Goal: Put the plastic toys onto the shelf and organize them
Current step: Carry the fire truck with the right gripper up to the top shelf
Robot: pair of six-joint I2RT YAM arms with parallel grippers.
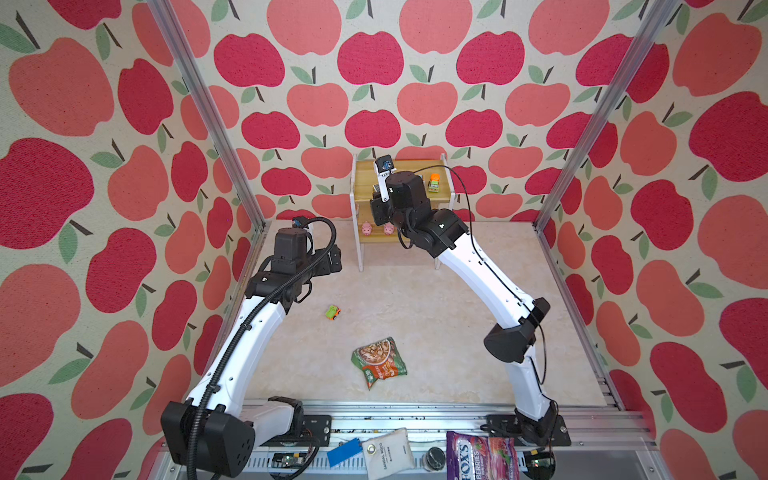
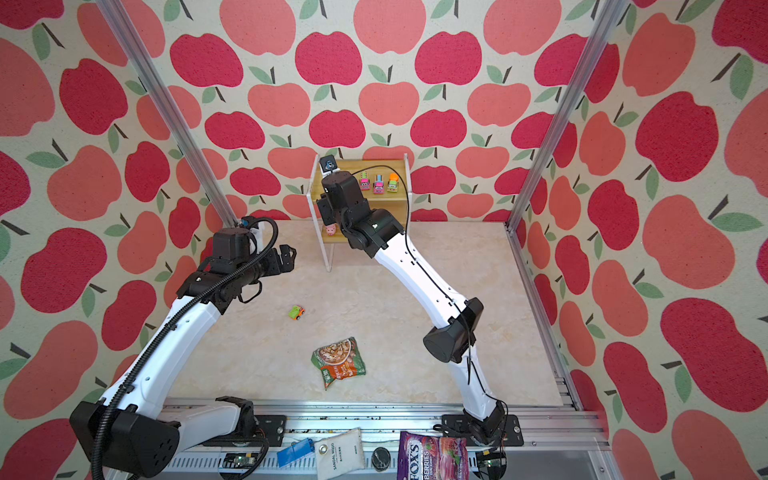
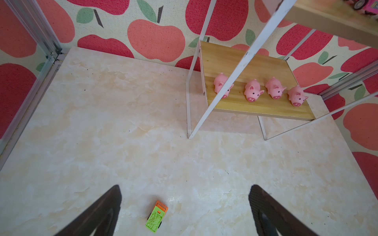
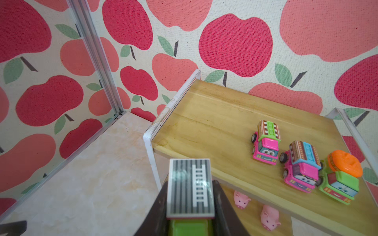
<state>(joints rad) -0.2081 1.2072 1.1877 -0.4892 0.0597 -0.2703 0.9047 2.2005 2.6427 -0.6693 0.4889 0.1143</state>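
Your left gripper: fingers wide apart, empty. Loose green truck on table, 7 o'clock of the shelf. Your right gripper clamps a ladder truck by its top 7 o'clock corner; three trucks toward 3 o'clock, four pigs below.

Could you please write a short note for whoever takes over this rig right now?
Left gripper: open, above the table, near the green truck lying there.
Right gripper: shut on a ladder-topped truck, just off the top board front corner.
Done: four pigs on the lower board, three trucks on the top board.
Left: place the held truck, then shelve the green truck. Leave the snack packet.
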